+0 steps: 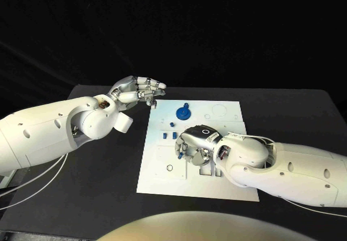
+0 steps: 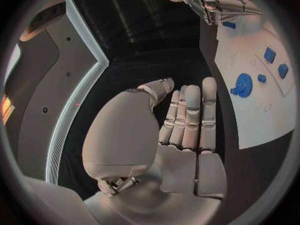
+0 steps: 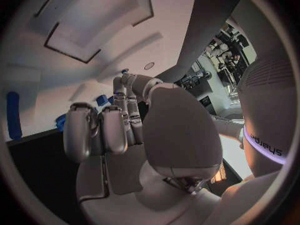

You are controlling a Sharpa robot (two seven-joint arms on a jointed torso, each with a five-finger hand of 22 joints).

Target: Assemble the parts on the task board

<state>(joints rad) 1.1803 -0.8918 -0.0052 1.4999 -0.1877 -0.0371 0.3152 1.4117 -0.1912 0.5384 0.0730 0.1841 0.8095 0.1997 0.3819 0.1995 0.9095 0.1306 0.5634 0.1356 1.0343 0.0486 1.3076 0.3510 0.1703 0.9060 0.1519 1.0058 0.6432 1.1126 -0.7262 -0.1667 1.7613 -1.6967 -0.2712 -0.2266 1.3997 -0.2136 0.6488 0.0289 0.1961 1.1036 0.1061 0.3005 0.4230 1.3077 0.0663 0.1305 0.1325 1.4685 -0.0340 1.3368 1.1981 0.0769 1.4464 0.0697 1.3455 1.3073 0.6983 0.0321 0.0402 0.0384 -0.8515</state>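
Observation:
The white task board (image 1: 160, 173) lies in the middle of the black table. A round blue part (image 1: 185, 113) sits near its far edge, and it appears again (image 2: 242, 84) in the left wrist view. Small blue parts (image 1: 173, 134) lie just left of my right hand (image 1: 195, 149). That hand hangs over the board's middle with its fingers (image 3: 122, 116) curled down toward the surface. A blue bit (image 3: 100, 100) shows beside those fingers; I cannot tell whether it is held. My left hand (image 1: 137, 91) hovers off the board's far left corner, its fingers (image 2: 190, 116) drawn together, holding nothing.
Empty recesses and slots (image 1: 208, 170) mark the board near my right forearm. Bare black table (image 1: 108, 165) stretches to the left of the board. A long blue strip (image 3: 12, 115) shows at the rim of the right wrist view.

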